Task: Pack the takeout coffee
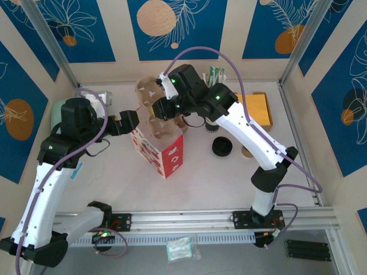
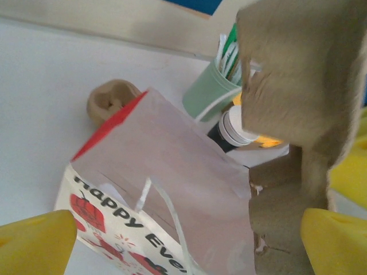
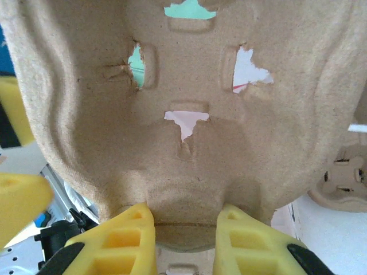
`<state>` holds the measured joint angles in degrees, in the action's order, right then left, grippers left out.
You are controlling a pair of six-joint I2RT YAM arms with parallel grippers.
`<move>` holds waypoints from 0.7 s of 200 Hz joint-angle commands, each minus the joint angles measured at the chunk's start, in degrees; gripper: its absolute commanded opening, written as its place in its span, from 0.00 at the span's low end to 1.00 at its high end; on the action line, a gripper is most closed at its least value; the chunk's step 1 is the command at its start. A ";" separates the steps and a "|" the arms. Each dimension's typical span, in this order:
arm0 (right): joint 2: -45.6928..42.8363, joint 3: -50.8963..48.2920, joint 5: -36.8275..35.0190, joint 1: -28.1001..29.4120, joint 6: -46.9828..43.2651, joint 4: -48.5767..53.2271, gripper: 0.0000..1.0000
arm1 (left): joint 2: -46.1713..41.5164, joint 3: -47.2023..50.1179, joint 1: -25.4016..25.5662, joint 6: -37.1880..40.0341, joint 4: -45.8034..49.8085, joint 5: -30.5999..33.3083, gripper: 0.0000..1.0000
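Top view: the left gripper [image 1: 127, 122] sits against the left side of the red-and-white bag [image 1: 162, 150] at frame centre, jaws spread wide. The right gripper [image 1: 159, 109] pinches a pulp cup carrier [image 1: 146, 91] standing upright at the bag's open mouth. What looks like the takeout coffee [image 1: 209, 125], a small white-topped cup, stands on the table right of the bag, partly under the right arm. I cannot identify it with certainty. A loose black lid [image 1: 221, 146] lies just below it.

Left wrist: yellow fingertips [image 2: 37, 243] sit in both bottom corners, far apart, with the bag and carrier between them.

Right wrist: two yellow fingers [image 3: 123, 240] clamp the carrier's lower edge at bottom centre.
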<state>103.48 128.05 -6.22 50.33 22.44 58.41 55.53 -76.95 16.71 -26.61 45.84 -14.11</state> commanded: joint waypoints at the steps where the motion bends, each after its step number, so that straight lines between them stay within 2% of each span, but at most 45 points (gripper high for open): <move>1: 2.09 3.23 -0.82 0.74 -2.68 2.31 0.20 | -1.39 2.83 -0.42 -4.12 -3.19 -3.90 0.97; 91: 7.80 9.04 -3.70 2.49 -5.99 6.95 0.20 | -1.97 6.13 -0.34 -5.09 -5.08 -5.76 0.65; 140: 9.16 10.46 -6.47 3.81 -7.32 8.82 0.20 | -3.28 6.94 -0.34 -5.77 -5.07 -7.13 0.36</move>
<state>111.92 136.31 -10.63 53.25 16.86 65.36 53.69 -70.48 16.71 -31.90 42.17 -19.11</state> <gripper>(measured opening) 0.211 0.417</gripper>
